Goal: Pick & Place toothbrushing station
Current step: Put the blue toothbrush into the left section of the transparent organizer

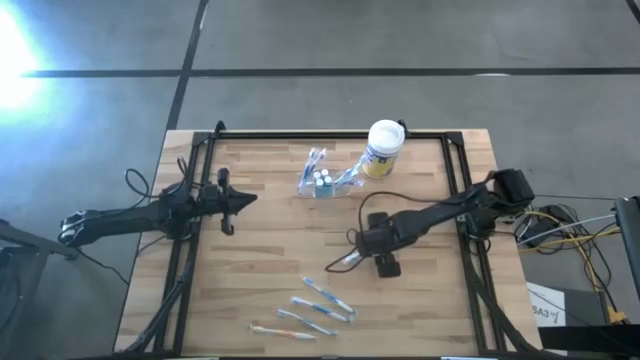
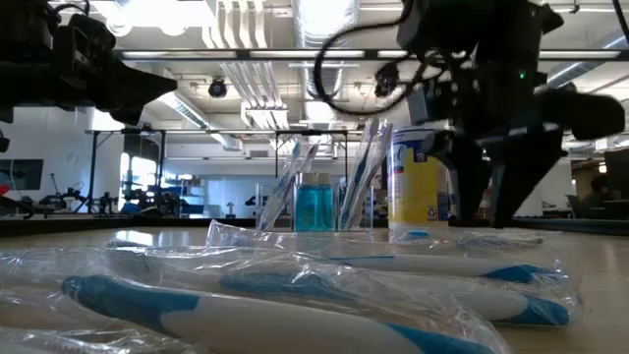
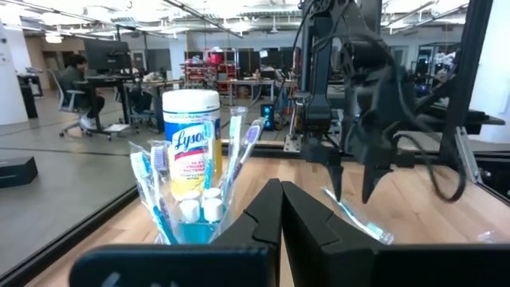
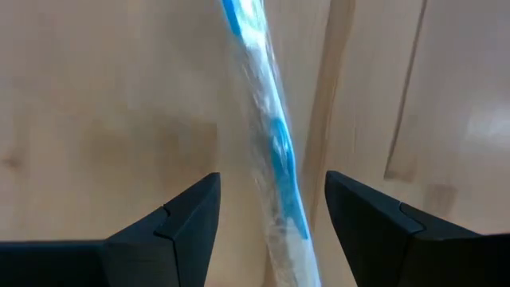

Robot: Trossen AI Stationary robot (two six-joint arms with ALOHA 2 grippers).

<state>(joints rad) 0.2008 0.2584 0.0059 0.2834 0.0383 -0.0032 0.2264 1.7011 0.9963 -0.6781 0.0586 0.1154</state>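
— Toothbrushing station [image 1: 322,182], where does it sit?
— Just beside the white canister [image 1: 384,148] with the yellow label, toward the left arm's side of it, on the wooden bench [image 1: 260,280]. It is clear plastic with blue liquid low inside, and several wrapped toothbrushes stand upright in it, leaning outward.
— And the right gripper [image 1: 375,249]?
— Well apart from the canister, out over the middle of the bench. Its fingers [image 4: 179,219] stand wide apart and hold nothing. A wrapped blue-and-white toothbrush [image 4: 267,151] lies flat on the wood, running through the gap between them without touching either.
— The left one?
— The left gripper [image 1: 245,198] hangs farther from the canister than the station does, on the station's other side, pointing toward it. Its fingers [image 3: 267,219] are pressed together with nothing between them.
— Anything else on the bench?
— A group of loose toothbrushes [image 1: 312,308] in clear wrappers, lying far from the canister near the opposite edge.
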